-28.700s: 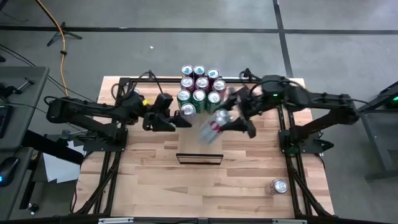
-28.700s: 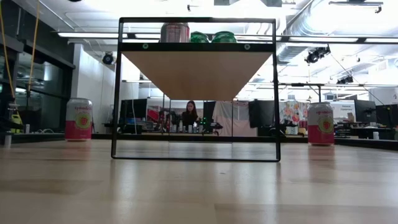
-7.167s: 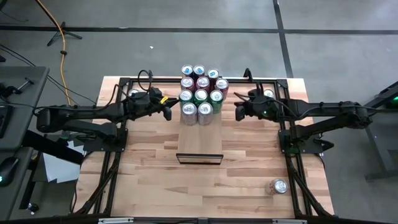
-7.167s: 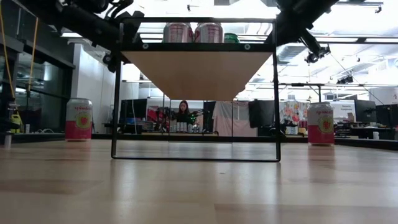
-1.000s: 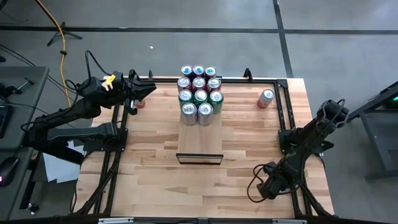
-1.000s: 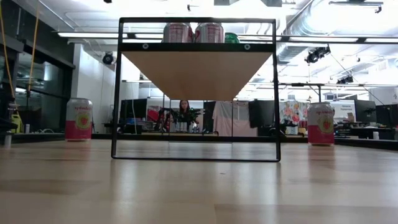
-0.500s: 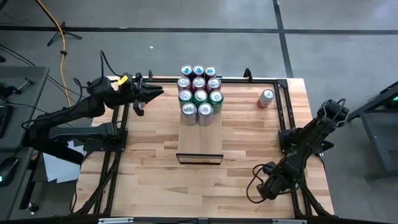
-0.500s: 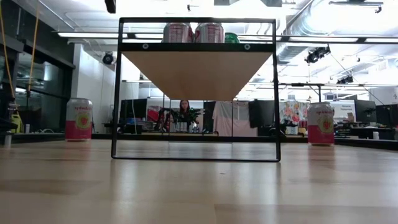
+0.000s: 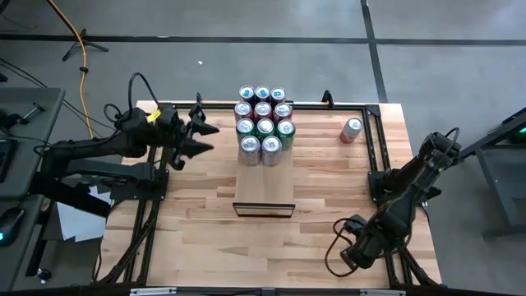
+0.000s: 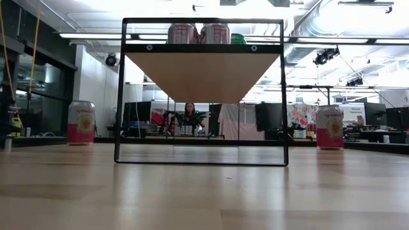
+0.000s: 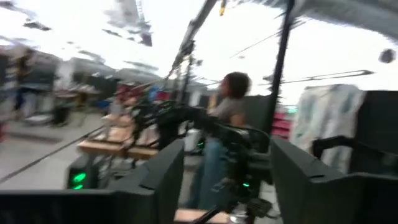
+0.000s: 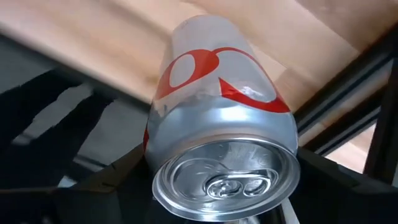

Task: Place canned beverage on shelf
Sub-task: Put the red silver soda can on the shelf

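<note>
The shelf [image 9: 265, 177] is a pale narrow panel with a dark frame at its near end. Several cans [image 9: 263, 123] stand on its far end, and they show on top of it in the low view [image 10: 198, 33]. My right gripper [image 9: 355, 251], near the table's front right corner, is shut on a silver and red canned beverage [image 12: 217, 112]. The gripper hides that can in the high view. My left gripper [image 9: 204, 137] hangs open in the air left of the shelf's cans. It is tipped upward with nothing between its fingers [image 11: 168, 180]. My right gripper pinches the can's side walls [image 12: 158, 155] between its two fingers [image 12: 118, 186], close to the lid end. The fingers come steeply from above. The lid faces the wrist and the body points away toward the tabletop. The can's body hides its bottom.
A pink can [image 10: 80, 122] stands on the table at the far left, and another [image 9: 352, 129] at the far right. Dark frame rails [image 9: 374, 156] run along both table sides. A person sits in the room beyond [image 10: 189, 115]. Bare wood lies in front of the shelf [image 9: 263, 247].
My left gripper has swung toward the table's left, away from the shelf's cans, and its fingers are less widely open. My right gripper has come far down near the front right corner.
</note>
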Available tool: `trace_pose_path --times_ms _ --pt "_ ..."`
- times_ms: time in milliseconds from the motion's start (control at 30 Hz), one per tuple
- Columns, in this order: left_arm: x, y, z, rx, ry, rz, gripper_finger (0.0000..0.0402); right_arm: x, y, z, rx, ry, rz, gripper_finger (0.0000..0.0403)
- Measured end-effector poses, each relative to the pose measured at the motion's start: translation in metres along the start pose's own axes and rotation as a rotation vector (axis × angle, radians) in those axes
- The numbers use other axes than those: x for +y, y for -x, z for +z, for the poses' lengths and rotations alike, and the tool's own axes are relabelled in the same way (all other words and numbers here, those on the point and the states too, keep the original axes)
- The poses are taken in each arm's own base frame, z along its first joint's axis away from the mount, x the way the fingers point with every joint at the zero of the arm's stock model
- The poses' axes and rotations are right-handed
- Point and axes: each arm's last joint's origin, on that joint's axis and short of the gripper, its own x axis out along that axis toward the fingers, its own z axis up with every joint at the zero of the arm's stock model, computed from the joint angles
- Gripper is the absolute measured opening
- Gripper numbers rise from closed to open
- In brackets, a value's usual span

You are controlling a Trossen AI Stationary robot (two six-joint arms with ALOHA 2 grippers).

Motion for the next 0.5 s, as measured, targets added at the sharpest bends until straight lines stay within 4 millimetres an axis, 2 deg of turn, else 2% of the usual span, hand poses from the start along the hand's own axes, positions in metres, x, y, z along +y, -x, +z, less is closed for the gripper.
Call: trace_pose_path --times_ms 100,233,367,500 --pt "-0.01 -0.01 0.003 -0.005 0.011 -0.067 0.0211 0.011 0.033 -0.008 -0.043 0.082 0.098 0.0279" --pt "-0.022 -0.032 0.006 0.062 -0.035 -0.121 0.0251 0.018 0.08 -0.01 -0.198 0.157 0.219 0.0279" --pt "-0.028 -0.06 0.001 0.249 -0.094 -0.121 0.0266 0.024 0.121 -0.004 -0.393 0.25 0.316 0.0279" --pt "-0.031 -0.089 -0.01 0.423 -0.13 -0.142 0.0269 0.033 0.146 0.01 -0.574 0.34 0.35 0.0279"
